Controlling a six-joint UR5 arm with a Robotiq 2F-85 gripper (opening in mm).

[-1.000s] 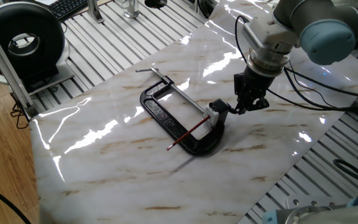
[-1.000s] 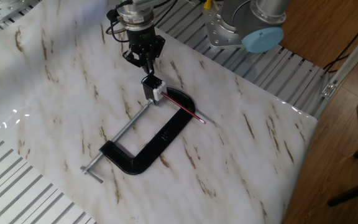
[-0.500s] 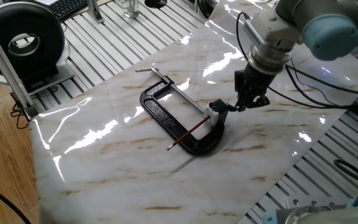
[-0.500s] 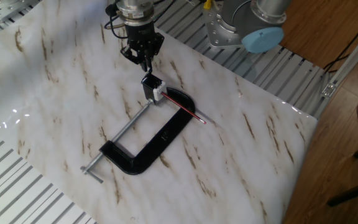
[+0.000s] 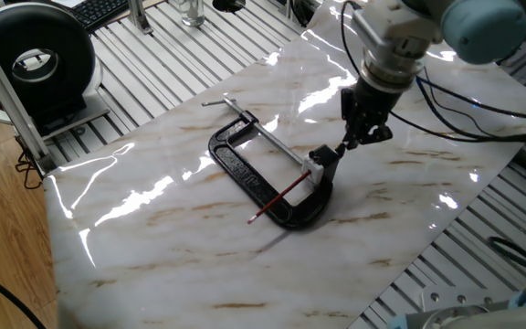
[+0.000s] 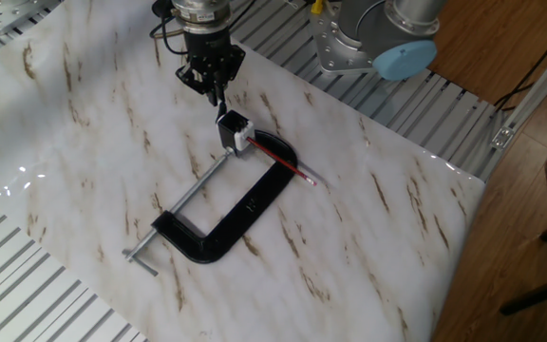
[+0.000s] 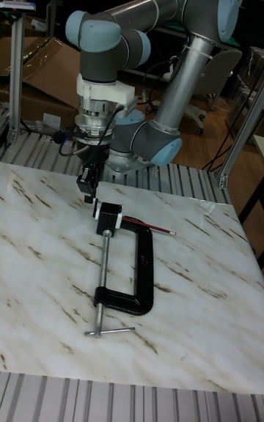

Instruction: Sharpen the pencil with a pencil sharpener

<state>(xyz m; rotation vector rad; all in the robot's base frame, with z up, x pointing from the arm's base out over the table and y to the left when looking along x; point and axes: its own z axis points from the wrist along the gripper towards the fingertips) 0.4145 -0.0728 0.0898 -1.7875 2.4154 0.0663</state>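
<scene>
**Sharpener pinned, pencil seated**

I see my claw (image 6: 213, 84) just above the clamp's (image 6: 226, 214) jaw end; its fingers are pressed together. The pencil sharpener (image 6: 241, 140) sits gripped in the clamp, presumably so it cannot turn. The pencil (image 5: 279, 195) lies across the clamp frame on the surface (image 5: 199, 256), one end at the sharpener, ready, I judge, for twisting.
</scene>
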